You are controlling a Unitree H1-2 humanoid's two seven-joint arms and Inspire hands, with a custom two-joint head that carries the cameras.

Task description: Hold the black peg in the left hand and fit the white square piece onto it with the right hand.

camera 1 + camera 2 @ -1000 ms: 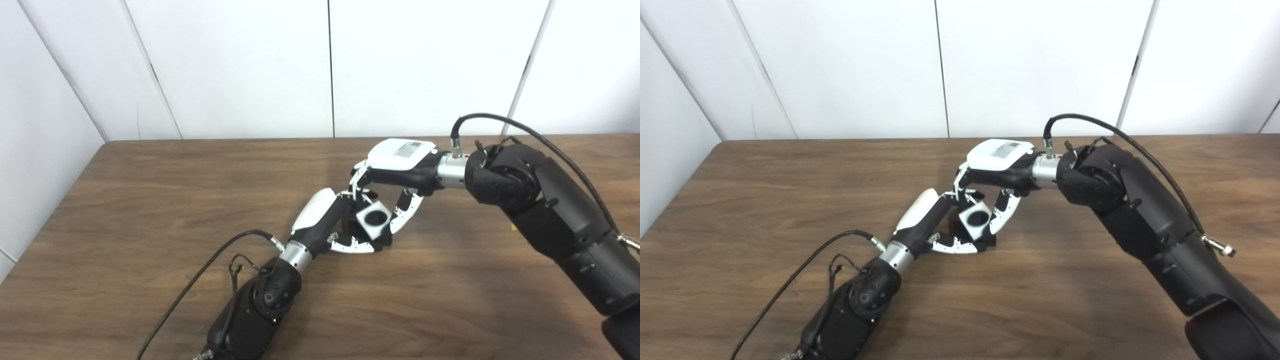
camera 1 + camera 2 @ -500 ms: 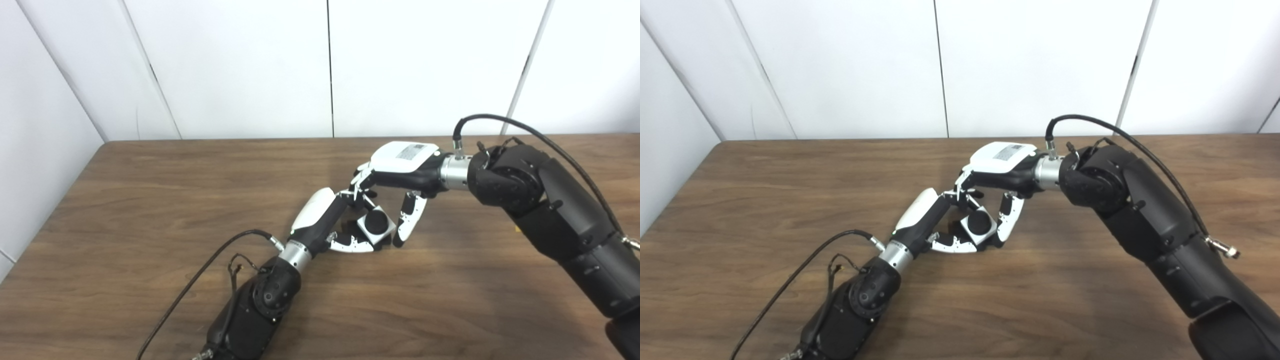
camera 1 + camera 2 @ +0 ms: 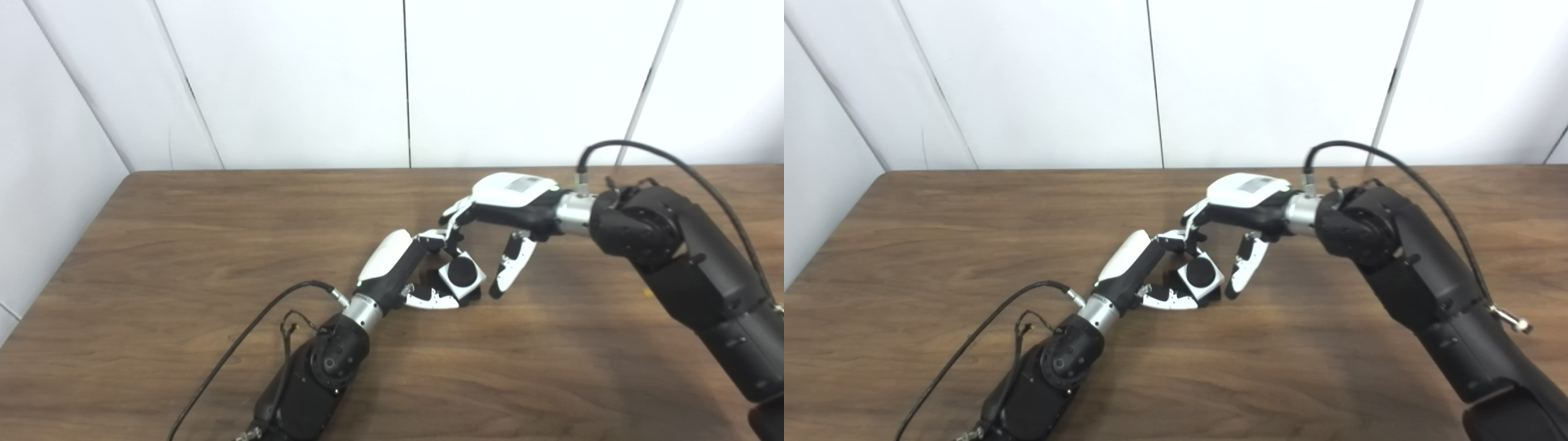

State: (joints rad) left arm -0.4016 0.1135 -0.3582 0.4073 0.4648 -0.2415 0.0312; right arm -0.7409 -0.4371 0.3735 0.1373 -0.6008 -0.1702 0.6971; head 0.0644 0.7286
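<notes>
Left hand (image 3: 404, 269) grips black peg (image 3: 460, 271), white square piece (image 3: 463, 278) seated on it. Right hand (image 3: 505, 211) spread beside it; back label (image 3: 517, 183) unreadable in both views.

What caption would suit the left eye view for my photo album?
Left robot hand holds a black peg wearing the white square piece; right robot hand hovers open beside it over the wooden table.

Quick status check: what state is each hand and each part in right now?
Left hand: shut on the black peg, resting low at the table.
Black peg: seated through the white square piece.
White square piece: on the peg, free of the right fingers.
Right hand: open, beside the piece.
</notes>
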